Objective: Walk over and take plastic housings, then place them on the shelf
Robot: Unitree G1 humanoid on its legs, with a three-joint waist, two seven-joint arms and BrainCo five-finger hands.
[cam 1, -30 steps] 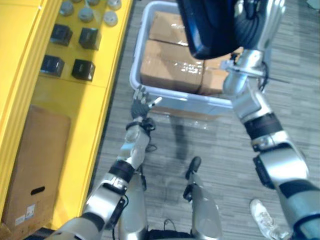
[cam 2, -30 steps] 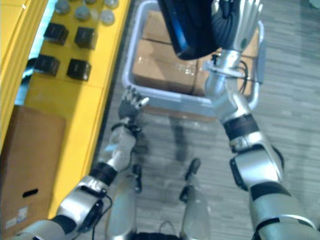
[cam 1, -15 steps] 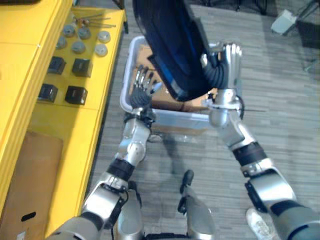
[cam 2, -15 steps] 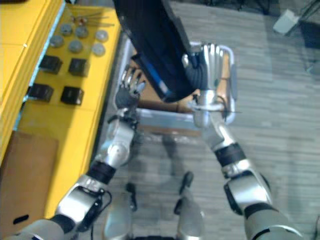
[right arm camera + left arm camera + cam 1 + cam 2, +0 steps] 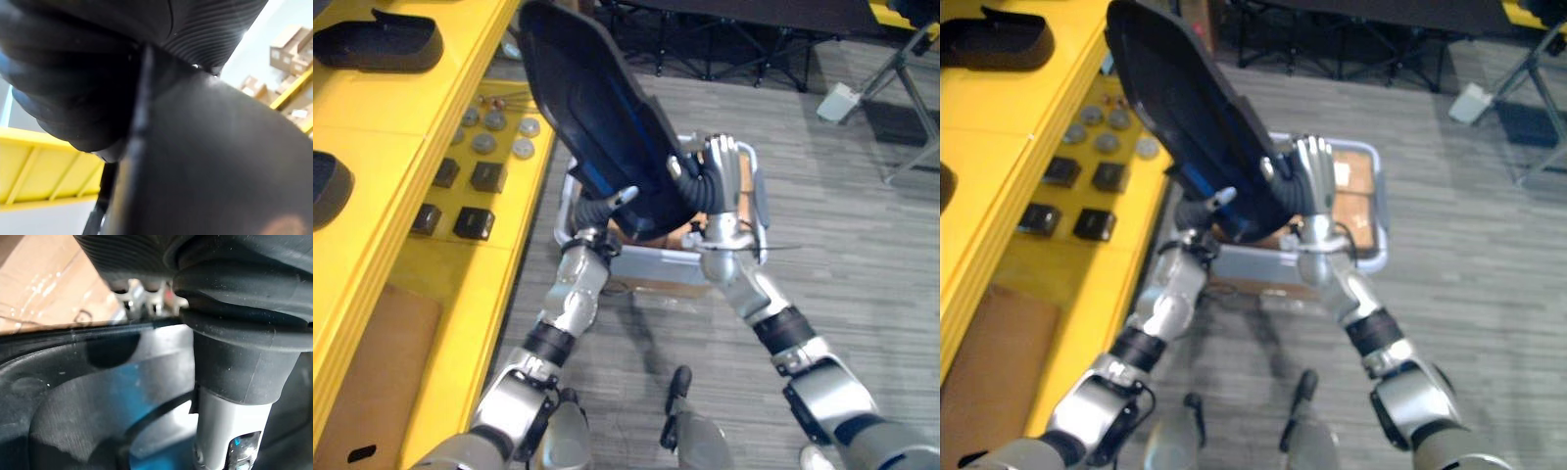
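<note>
Grey floor (image 5: 862, 274), yel. shelf (image 5: 401, 108) left

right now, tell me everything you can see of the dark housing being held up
The plastic housing is a large dark shell with a raised rim, rounded corners and a blue sheen inside. It is held up tilted, gripped by the right hand at its rim, with the left hand still open at its lower left edge, above the grey bin beside the yellow shelf.

Warehouse or factory storeroom: yellow shelf (image 5: 382, 108) laid out with small black parts (image 5: 473, 223), grey tote (image 5: 1263, 260) of cardboard boxes (image 5: 1356, 211) on plank floor (image 5: 862, 245), cartons (image 5: 286, 44) on racking.
</note>
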